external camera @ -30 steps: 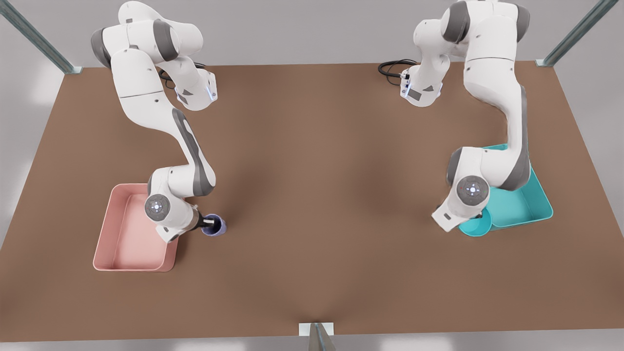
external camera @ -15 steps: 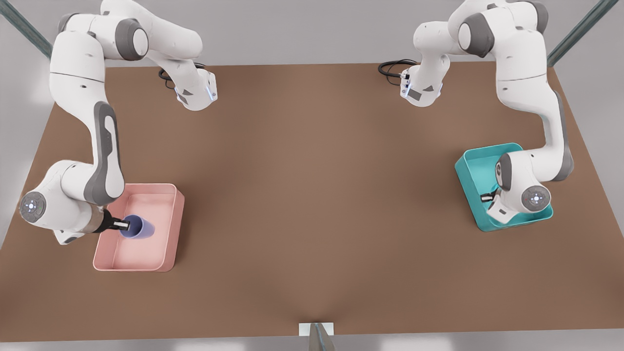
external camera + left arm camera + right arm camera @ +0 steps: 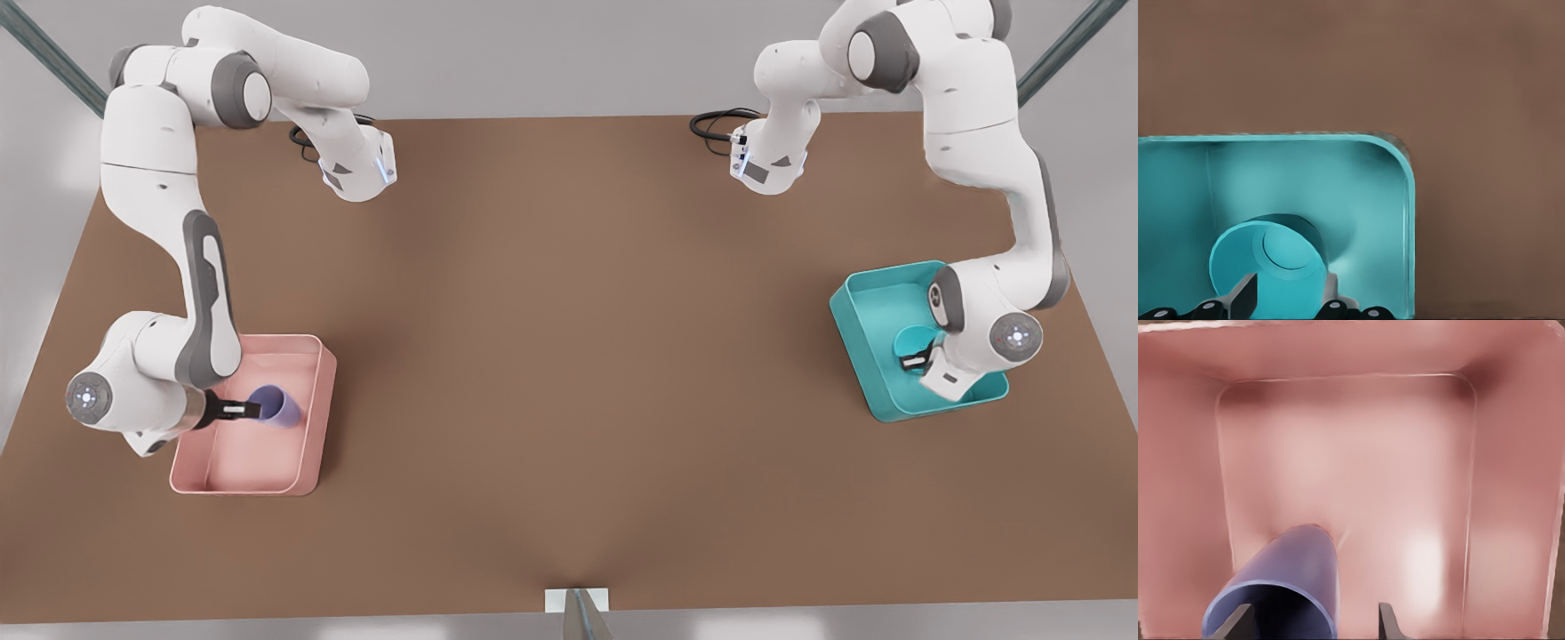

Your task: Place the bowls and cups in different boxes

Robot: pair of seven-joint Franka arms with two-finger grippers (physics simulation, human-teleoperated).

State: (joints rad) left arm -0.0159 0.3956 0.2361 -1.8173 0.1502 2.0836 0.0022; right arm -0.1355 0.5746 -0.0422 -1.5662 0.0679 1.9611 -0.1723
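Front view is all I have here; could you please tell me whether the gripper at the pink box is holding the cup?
Observer: The right wrist view shows the right gripper open, with one finger standing clear of the cup.
Operator: Thanks. Is the cup upright?
Observer: Yes, it is upright inside the pink box, mouth toward the wrist camera.
Operator: And the bowl?
Observer: In the left wrist view the bowl sits upright in the teal box, near a corner, with the left gripper at its rim.

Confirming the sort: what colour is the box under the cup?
Pale pink box, clearest in the right wrist view.
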